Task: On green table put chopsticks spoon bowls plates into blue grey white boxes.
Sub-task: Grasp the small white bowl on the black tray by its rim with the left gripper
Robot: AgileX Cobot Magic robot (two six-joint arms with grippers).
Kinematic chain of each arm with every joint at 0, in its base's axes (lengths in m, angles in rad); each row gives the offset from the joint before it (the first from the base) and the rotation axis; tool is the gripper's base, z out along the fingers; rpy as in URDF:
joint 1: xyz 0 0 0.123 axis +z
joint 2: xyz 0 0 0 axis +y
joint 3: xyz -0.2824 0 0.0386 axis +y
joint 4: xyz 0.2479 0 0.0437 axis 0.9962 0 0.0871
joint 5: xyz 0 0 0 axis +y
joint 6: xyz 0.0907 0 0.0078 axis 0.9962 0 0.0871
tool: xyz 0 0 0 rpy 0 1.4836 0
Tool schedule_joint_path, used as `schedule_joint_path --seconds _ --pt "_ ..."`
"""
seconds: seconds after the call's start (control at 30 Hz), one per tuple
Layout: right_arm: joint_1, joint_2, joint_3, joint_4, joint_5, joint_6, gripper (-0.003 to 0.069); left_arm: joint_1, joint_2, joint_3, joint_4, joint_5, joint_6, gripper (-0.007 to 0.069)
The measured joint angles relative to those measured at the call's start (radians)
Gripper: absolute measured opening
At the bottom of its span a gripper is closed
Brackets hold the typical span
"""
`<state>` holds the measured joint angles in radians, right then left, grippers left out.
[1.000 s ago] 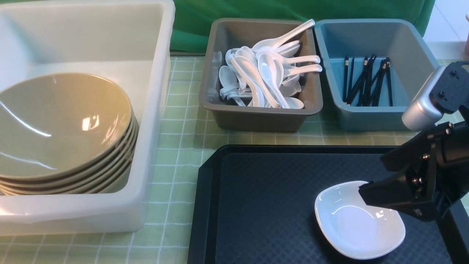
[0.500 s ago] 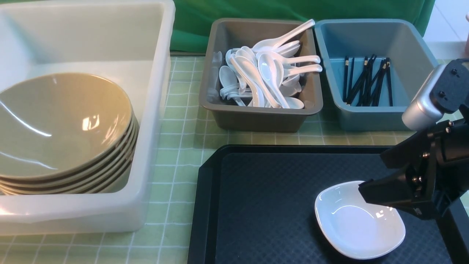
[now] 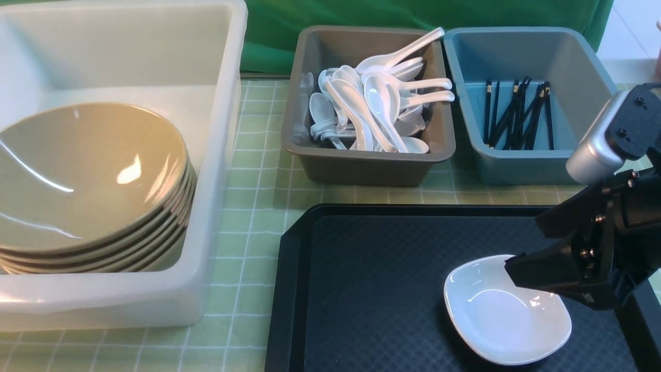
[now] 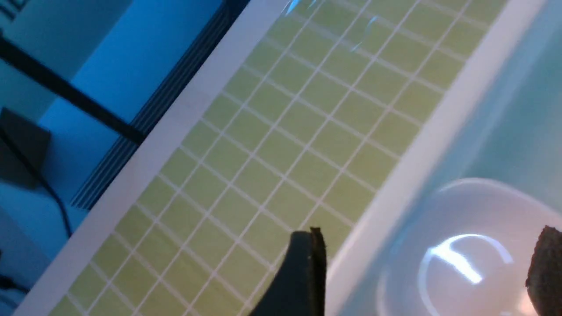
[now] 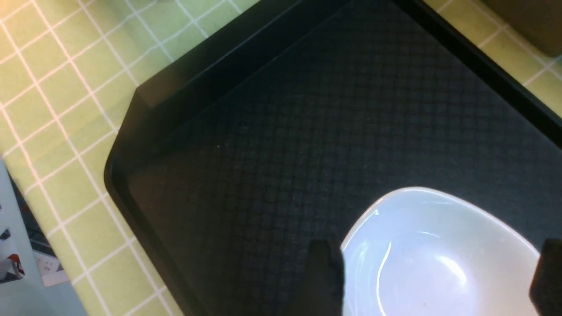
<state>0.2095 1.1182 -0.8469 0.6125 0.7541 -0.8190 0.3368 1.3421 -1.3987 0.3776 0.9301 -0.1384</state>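
A small white dish [image 3: 506, 315] lies on the black tray [image 3: 372, 279] at the front right. My right gripper [image 3: 522, 247] hovers open well above the dish. In the right wrist view the dish [image 5: 439, 259] lies between the spread fingers of the right gripper [image 5: 434, 281], which are not closed on it. A stack of olive bowls [image 3: 88, 175] sits in the white box [image 3: 227, 103]. White spoons [image 3: 372, 103] fill the grey box [image 3: 361, 165]. Black chopsticks [image 3: 516, 113] lie in the blue box [image 3: 521, 165]. My left gripper [image 4: 426, 272] is open and empty over a bowl [image 4: 461, 245] near the white box's rim [image 4: 421, 149].
The green checked tablecloth [image 3: 258, 196] shows between the white box and the tray. A green curtain [image 3: 413, 13] hangs behind the boxes. In the left wrist view the table's white edge [image 4: 175, 118] runs beside a drop to the floor.
The top bowl of the stack has not shifted. The right gripper has hardly moved over the dish.
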Motion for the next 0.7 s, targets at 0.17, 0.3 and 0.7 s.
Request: schedule_joint_path --seconds 0.17,0.3,0.7 --pt "0.0 0.0 0.0 -0.008 0.051 0.083 0.059 -0.298 -0.081 0.011 -0.365 -0.005 0.231 0.0538" --pt "0.0 -0.006 0.0 -0.025 0.118 0.151 0.059 -0.532 -0.041 0.088 -0.66 -0.029 0.465 0.0478" --pt "0.0 -0.265 0.0 -0.325 0.229 0.482 0.0276 -0.878 0.414 0.072 -1.022 -0.052 0.446 0.0434"
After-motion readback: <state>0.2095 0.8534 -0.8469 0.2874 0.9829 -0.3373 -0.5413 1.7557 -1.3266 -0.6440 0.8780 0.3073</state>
